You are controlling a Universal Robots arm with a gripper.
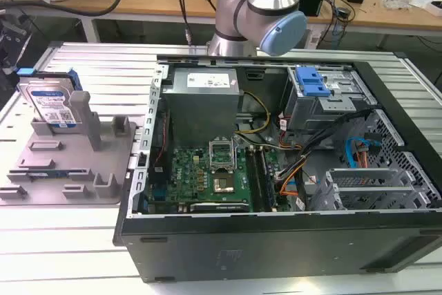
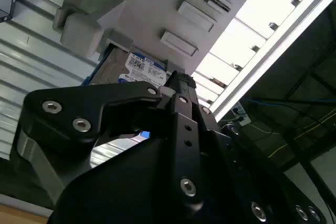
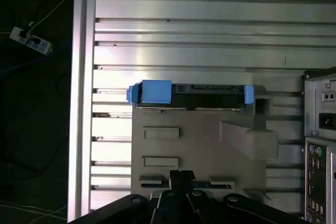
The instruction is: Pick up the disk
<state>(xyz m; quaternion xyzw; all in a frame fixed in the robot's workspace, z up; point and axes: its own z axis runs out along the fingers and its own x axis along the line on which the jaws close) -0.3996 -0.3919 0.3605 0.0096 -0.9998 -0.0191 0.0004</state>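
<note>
Closest in the first wrist view is the black gripper (image 3: pixel 181 176); whether it is apart or together, I cannot tell. One silver disk (image 1: pixel 47 105) stands on edge at the far end of one grey fixture (image 1: pixel 76 170), on the exterior view's left of one open computer case (image 1: pixel 276 246). The disk's top edge runs left to right, blue-railed at both ends, with its white-and-blue label facing near.
</note>
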